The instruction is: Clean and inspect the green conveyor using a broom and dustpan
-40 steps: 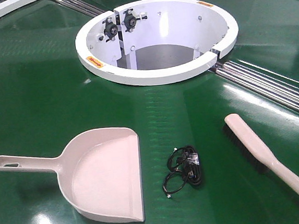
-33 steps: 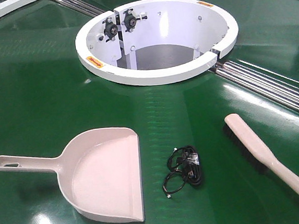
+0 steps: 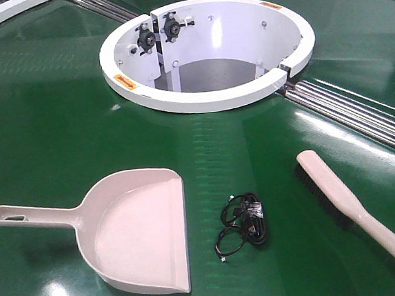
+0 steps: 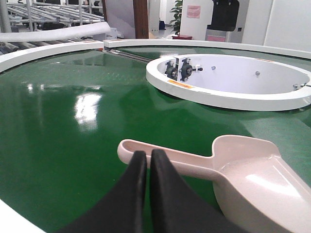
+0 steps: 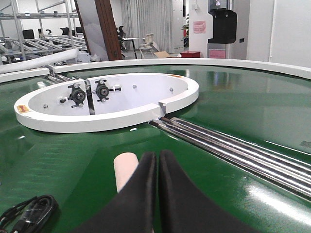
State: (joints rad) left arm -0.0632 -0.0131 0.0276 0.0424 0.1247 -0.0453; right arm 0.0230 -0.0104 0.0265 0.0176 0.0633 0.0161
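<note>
Front-facing view: nothing's budged in the last half second. Dustpan [image 3: 132, 230] lies left on the conveyor [image 3: 43, 120], black cable bundle [image 3: 245, 223] in the middle, broom [image 3: 348, 204] right, all untouched. Left fingers [image 4: 133, 184] are pressed together and empty by the dustpan handle. Right fingers [image 5: 141, 189] are likewise closed near the broom's tip. Sweeping hasn't started, I'd say.

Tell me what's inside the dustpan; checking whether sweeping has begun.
Nothing: the dustpan is bare inside, fully in view. The black cable bundle lies beside it on the green conveyor.
</note>
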